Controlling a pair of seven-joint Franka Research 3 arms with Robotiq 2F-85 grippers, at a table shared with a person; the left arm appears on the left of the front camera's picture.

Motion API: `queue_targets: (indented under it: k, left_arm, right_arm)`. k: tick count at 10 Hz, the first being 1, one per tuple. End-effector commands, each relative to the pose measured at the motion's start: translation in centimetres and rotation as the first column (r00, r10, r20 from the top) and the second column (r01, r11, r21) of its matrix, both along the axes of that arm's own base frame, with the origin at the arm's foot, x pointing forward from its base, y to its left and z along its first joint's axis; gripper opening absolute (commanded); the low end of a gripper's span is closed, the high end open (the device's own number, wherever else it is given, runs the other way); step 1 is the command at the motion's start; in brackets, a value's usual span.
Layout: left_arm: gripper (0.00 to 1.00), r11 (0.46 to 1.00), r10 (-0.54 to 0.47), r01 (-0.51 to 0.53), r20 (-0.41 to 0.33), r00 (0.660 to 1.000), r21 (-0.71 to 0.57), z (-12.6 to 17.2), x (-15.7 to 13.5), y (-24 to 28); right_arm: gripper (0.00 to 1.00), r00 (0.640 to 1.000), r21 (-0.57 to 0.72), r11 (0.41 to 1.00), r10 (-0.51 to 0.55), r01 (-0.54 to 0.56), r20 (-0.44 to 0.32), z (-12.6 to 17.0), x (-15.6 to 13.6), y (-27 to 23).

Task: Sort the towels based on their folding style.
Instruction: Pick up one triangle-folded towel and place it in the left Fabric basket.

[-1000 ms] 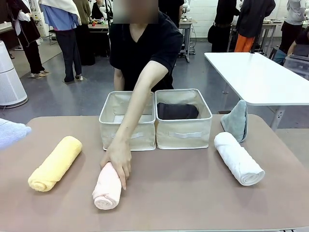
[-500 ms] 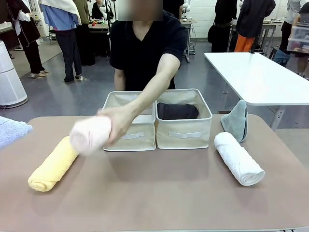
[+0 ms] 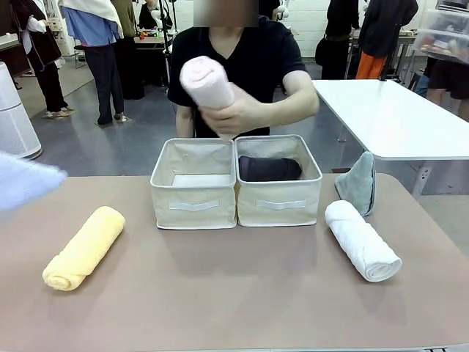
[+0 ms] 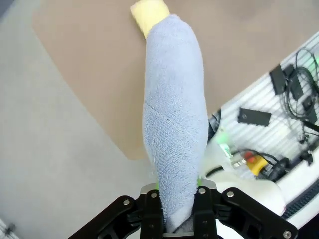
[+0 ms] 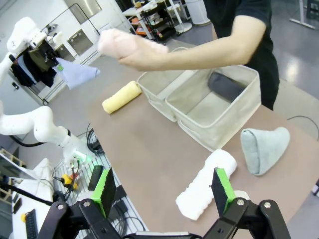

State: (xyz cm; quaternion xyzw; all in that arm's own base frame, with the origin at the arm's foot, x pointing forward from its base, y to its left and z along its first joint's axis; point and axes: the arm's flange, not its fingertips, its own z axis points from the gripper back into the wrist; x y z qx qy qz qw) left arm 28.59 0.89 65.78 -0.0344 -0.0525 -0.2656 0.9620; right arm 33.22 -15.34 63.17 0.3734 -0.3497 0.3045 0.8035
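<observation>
A person's hand holds a pale pink rolled towel (image 3: 207,82) high above the two beige bins. A dark grey towel (image 3: 270,169) lies in the right bin (image 3: 280,203). On the table lie a yellow roll (image 3: 84,247) at the left and a white roll (image 3: 363,240) at the right, with a grey-teal cone (image 3: 357,183) standing behind the white one. My left gripper (image 4: 180,219) is shut on a lavender-blue cone towel (image 4: 174,124), held in the air over the table's left end above the yellow roll (image 4: 149,15). My right gripper (image 5: 163,191) hangs open high off to the near right side.
The left bin (image 3: 193,205) holds no towel that I can see. A white table (image 3: 388,117) stands behind at the right. Several people stand in the background. Bare tabletop (image 3: 249,293) stretches in front of the bins.
The person picked the pink roll up off the table and raised it above the bins. The lavender-blue towel at the left edge has shifted a little.
</observation>
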Motion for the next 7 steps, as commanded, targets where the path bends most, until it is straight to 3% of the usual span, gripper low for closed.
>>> queue_targets:
  k: [1,3,7]
  left_arm:
    - [0.19,0.99,-0.106,0.092,0.132,0.986,0.111,2.3,3.4,-5.6]
    - [0.19,0.968,-0.207,0.185,0.118,0.971,0.172,3.4,7.9,-11.5]
    - [0.19,0.919,-0.363,0.342,0.079,0.929,0.198,2.7,17.2,-19.9]
  right_arm:
    - [1.0,1.0,0.023,1.0,0.008,-0.008,0.009,0.0,0.1,0.1]
    - [1.0,1.0,0.023,1.0,0.008,-0.008,0.009,0.0,0.1,0.1]
    - [1.0,1.0,0.023,1.0,0.008,-0.008,0.009,0.0,0.1,0.1]
